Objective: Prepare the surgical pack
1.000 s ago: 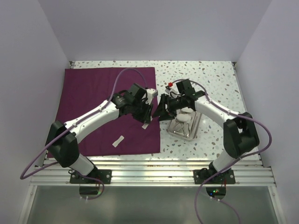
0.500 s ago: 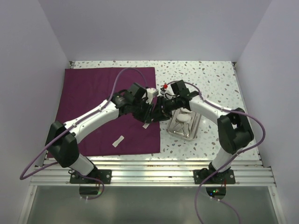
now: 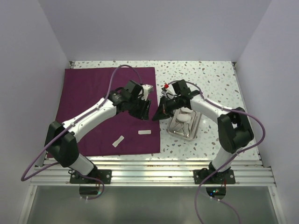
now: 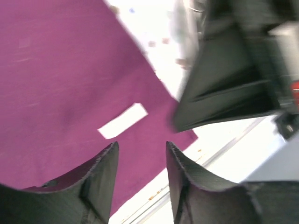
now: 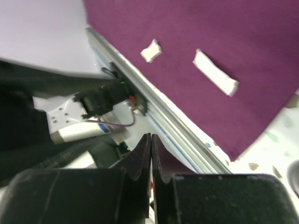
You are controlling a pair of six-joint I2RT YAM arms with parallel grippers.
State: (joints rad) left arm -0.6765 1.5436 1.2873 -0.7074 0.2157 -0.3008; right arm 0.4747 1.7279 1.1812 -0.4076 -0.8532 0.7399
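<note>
Speckled white desk (image 3: 215, 74) runs between plain lilac walls. The left claw (image 4: 141, 151) stands well open and has hold of nothing. In its own view a small white rectangular strip (image 4: 122, 121) lies flat on the large maroon cloth (image 4: 56, 70), just above the fingers. The right claw (image 5: 150, 140) is pressed fully closed with nothing seen between its fingers. It sits just beside the left one at the centre of the overhead view, over the cloth's right edge. A second white strip (image 3: 118, 141) lies to the lower left of the first. On bare desk just right of the cloth rests the shallow rectangular steel tray (image 3: 192, 132) holding white gauze pads (image 3: 185, 116); scissors and tweezers cannot be made out. The pack looks barely begun, with the cloth spread and the tray not yet on it. The claws nearly touch, so they should part before either descends, and nothing should ruck the cloth.
</note>
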